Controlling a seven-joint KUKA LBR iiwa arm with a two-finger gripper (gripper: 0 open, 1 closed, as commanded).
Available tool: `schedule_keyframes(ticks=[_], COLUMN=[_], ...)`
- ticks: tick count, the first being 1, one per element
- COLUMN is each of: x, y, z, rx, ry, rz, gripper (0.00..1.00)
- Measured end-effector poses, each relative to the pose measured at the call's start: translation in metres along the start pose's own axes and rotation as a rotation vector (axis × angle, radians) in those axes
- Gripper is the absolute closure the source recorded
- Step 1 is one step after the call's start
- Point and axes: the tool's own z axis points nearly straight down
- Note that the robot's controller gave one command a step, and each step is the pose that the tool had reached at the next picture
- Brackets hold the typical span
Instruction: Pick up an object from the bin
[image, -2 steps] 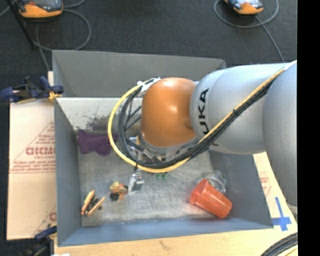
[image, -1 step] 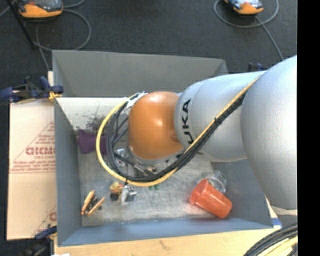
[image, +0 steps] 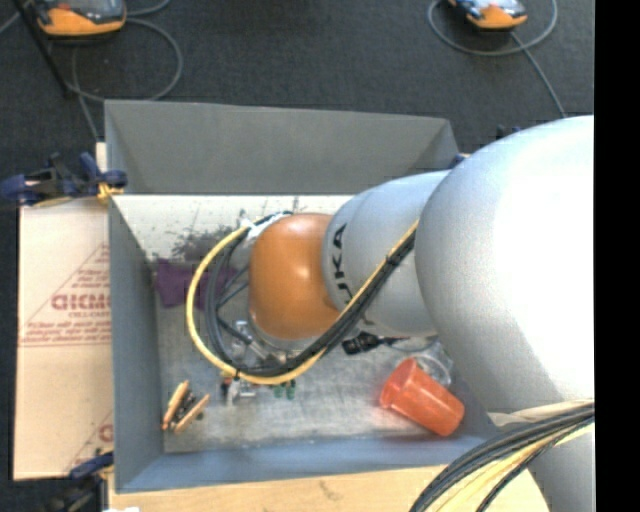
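My gripper (image: 248, 348) shows as a bit of grey metal under the arm's orange cover, low over the bin floor left of centre. A purple thing (image: 174, 281) lies against the left wall, up and left of the gripper and partly behind the cables. A small orange and brown clip (image: 185, 407) lies in the front left corner, apart from the gripper. Small dark and green bits (image: 284, 391) sit on the floor just below the gripper. Nothing can be seen held.
An orange plastic cup (image: 421, 399) lies on its side at the front right, with a clear plastic piece (image: 436, 360) just behind it. The big white arm covers the bin's right half. Yellow and black cables loop round the cover.
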Motion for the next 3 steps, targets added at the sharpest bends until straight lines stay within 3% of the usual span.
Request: schedule_keyframes(ticks=[2,3], x=[-0.006,-0.003], y=[-0.001,-0.004], z=[-0.019,-0.067], rx=[0.002,0.004], ry=[-0.004,0.0], rz=[0.021,0.014], gripper=[1.0,1.0])
